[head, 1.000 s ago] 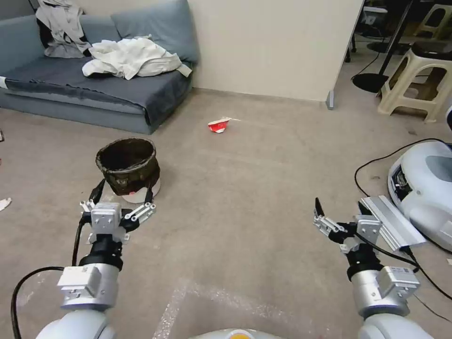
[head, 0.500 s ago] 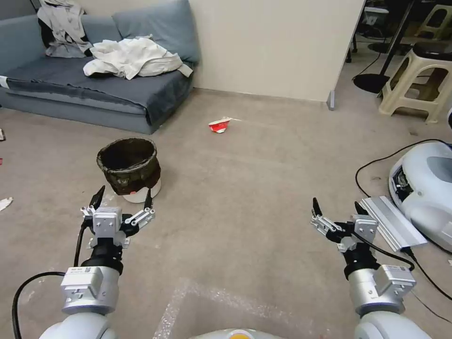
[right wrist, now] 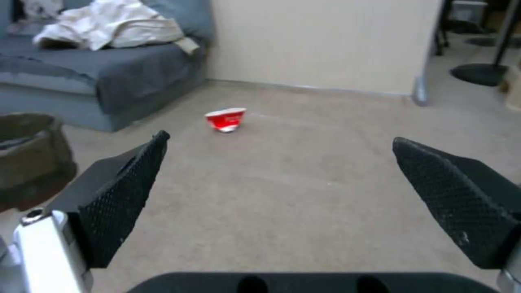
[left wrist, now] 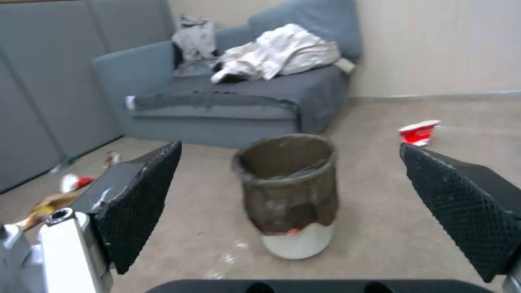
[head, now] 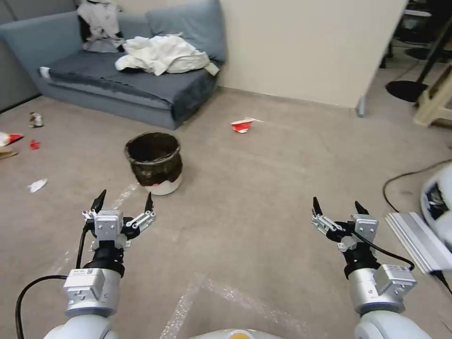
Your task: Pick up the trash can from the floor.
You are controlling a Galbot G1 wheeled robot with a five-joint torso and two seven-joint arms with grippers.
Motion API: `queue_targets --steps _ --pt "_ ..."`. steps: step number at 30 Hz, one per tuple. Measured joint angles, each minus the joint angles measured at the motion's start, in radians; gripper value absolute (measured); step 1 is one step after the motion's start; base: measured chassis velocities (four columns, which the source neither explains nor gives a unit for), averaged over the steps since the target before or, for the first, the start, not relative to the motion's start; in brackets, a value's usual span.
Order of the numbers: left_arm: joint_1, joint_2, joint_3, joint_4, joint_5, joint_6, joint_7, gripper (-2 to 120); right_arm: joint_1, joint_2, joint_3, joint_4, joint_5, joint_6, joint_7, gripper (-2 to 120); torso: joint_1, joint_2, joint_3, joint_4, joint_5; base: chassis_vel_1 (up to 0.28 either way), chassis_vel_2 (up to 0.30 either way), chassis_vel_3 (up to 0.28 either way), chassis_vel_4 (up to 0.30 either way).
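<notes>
The trash can (head: 156, 163) stands upright on the floor (head: 263, 188), a small round white bin with a crinkled dark bag folded over its rim. In the left wrist view the trash can (left wrist: 290, 195) sits ahead, between the spread fingers, with a small red mark near its base. My left gripper (head: 124, 201) is open, short of the can and slightly to its left, holding nothing. My right gripper (head: 338, 207) is open over bare carpet far to the right. The right wrist view catches the trash can (right wrist: 30, 154) at its edge.
A grey sofa (head: 127, 84) with heaped clothes stands behind the can. A crushed red-and-white cup (head: 243, 125) lies on the carpet beyond. Scraps of litter (head: 36, 185) lie at the left. A white machine (head: 440, 197), a cable (head: 400, 179) and a stool (head: 435, 96) are at the right.
The whole view has swung left, so the camera moved: the can now sits farther right and farther from the left gripper. Both grippers stay open.
</notes>
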Motion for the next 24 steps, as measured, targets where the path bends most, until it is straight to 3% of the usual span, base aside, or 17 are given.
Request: queue_targets --steps 9,24 --pt "-0.004 -0.005 0.002 0.015 -0.001 -0.031 -0.001 100 0.001 0.000 0.001 -0.001 0.001 0.001 0.002 100 0.000 0.000 0.000 0.0004 0.0000 0.112 0.112 0.120 0.110" --pt "-0.010 -0.007 0.001 0.026 -0.002 -0.051 -0.012 100 0.005 -0.002 0.000 -0.011 0.003 -0.003 -0.012 100 0.000 0.000 0.000 0.0000 0.0000 0.009 0.007 0.005 0.007"
